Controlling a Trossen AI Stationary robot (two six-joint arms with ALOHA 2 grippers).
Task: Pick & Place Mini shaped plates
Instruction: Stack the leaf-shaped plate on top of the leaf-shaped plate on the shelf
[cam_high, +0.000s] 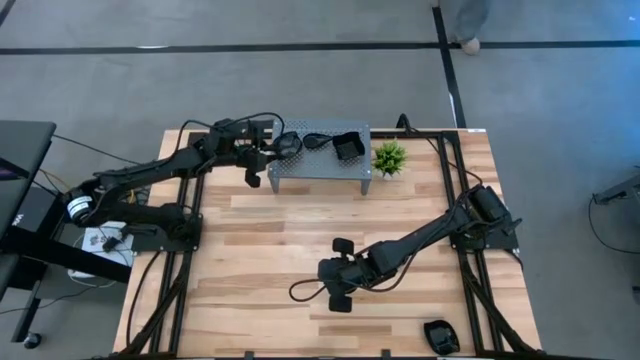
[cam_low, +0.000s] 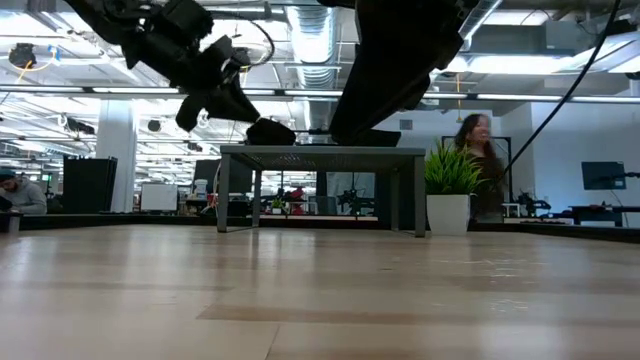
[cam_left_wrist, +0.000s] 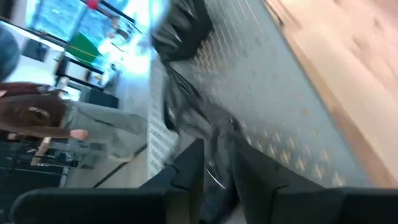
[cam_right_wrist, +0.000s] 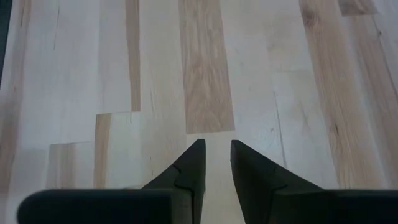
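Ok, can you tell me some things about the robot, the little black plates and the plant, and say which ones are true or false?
1. The grey perforated metal stand has glossy black mini plates on it. True.
2. The small green plant sits on top of the stand. False: it stands on the wooden table beside it.
3. The left hand is at the stand, holding nothing. True.
4. The right hand holds a plate. False: it holds nothing, above bare wood.
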